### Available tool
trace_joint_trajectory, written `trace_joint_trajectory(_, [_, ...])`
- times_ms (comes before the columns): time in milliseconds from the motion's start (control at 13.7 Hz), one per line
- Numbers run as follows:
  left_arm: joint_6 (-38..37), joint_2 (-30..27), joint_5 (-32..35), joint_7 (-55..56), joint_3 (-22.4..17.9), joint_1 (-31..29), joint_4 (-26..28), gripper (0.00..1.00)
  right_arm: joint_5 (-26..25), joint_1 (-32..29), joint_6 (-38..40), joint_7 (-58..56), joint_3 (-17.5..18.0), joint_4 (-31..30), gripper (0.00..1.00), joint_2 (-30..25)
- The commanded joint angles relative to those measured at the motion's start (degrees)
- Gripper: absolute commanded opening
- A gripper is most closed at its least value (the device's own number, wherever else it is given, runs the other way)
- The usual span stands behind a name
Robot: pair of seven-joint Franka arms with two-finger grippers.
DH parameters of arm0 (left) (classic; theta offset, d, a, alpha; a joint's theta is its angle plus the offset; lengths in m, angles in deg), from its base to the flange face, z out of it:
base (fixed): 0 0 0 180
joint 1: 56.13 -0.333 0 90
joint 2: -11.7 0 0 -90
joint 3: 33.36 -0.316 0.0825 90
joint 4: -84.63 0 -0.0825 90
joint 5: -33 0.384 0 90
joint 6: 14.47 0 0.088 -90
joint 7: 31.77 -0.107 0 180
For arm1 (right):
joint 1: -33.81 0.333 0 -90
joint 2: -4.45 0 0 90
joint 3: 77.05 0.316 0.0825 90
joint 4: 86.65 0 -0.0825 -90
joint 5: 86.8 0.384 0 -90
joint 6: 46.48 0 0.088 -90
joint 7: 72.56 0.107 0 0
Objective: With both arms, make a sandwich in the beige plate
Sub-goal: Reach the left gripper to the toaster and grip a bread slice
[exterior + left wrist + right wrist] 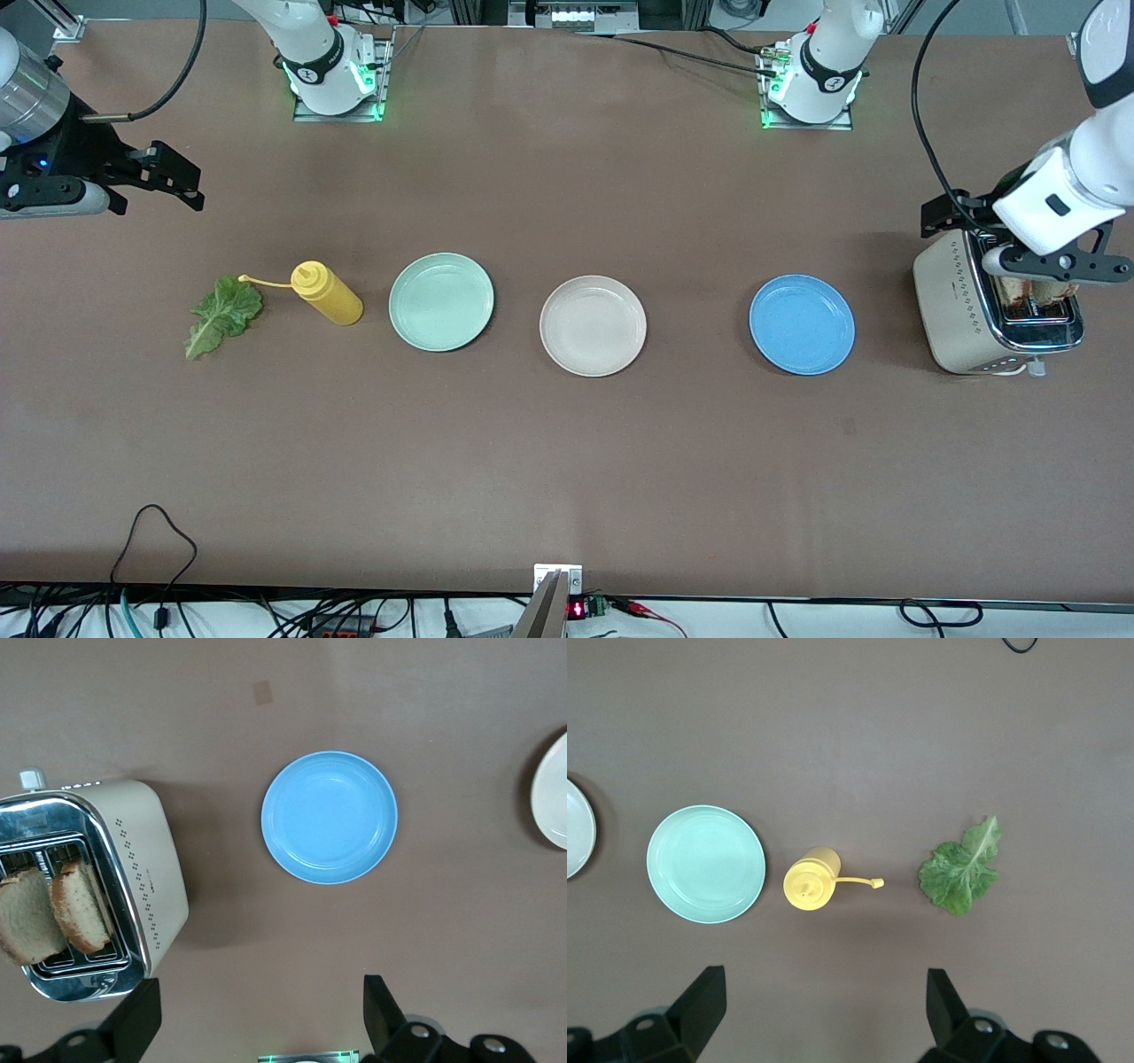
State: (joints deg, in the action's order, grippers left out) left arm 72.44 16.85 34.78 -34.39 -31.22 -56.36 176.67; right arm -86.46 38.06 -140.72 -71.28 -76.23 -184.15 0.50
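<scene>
1. Front view: left gripper [961, 217] up over the toaster [961, 310] at the left arm's end of the table [567, 461], fingers apart, nothing held. Right gripper [182, 182] up over bare table at the right arm's end, fingers apart, also carrying nothing. Beige plate [593, 325] mid-table, between mint green plate [441, 301] and blue plate [802, 323], nothing on it. Lettuce leaf [221, 316] flat beside yellow squeeze bottle [328, 292].
2. Left wrist view: two bread slices [53, 912] standing in the toaster [146, 877] slots; blue plate [330, 817] near; beige plate [551, 793] cut off at the edge.
3. Right wrist view: black fingers [700, 1005] spread wide; mint green plate [706, 864], bottle [811, 883] and lettuce leaf [959, 870] in a row.
</scene>
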Motion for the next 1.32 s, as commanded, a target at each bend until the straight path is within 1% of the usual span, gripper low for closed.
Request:
trace_joint_trajectory(0, [-1.3, 2.0, 2.9, -2.7, -0.4, -4.4, -1.9, 1.0, -0.4, 0.1, 0.6, -0.1, 0.2, 0.2, 1.0, 0.3])
trace_joint_trajectory(146, [-0.4, 2.0, 8.6, -2.8, -0.4, -6.4, 0.1, 1.0, -0.4, 0.1, 0.5, 0.0, 0.2, 0.2, 1.0, 0.3])
trace_joint_trajectory(219, [1.1, 2.1, 9.3, -2.9, -0.4, -8.2, 0.9, 1.0, -0.4, 0.1, 0.6, 0.0, 0.2, 0.2, 1.0, 0.3])
trace_joint_trajectory(365, [5.6, 1.9, 9.4, -3.0, -0.4, -10.9, 4.5, 1.0, -0.4, 0.1, 0.6, 0.0, 0.2, 0.2, 1.0, 0.3])
trace_joint_trajectory(511, [13.0, 1.5, 9.5, -5.3, -0.4, -13.7, 9.6, 1.0, -0.4, 0.1, 0.6, 0.0, 0.2, 0.2, 1.0, 0.3])
trace_joint_trajectory(804, [27.8, -1.3, 9.5, -5.5, -0.4, -15.6, 22.1, 1.0, -0.4, 0.1, 0.5, 0.0, 0.2, 0.2, 1.0, 0.7])
trace_joint_trajectory(950, [33.2, -1.7, 9.5, -6.3, -0.4, -17.1, 26.2, 1.0, -0.4, 0.1, 0.6, 0.0, 0.1, 0.1, 1.0, 0.7])
trace_joint_trajectory(1096, [36.6, -1.8, 9.5, -7.5, -0.4, -17.9, 28.6, 1.0, -0.4, 0.1, 0.6, 0.0, 0.1, 0.2, 1.0, 0.7])
trace_joint_trajectory(1169, [37.9, -2.2, 9.5, -7.6, -0.4, -18.3, 30.0, 0.97, -0.4, 0.1, 0.6, 0.0, 0.1, 0.1, 1.0, 0.7])
trace_joint_trajectory(1242, [38.5, -2.5, 9.5, -7.6, -0.4, -18.4, 31.4, 0.86, -0.4, 0.1, 0.6, 0.0, 0.1, 0.1, 1.0, 0.7])
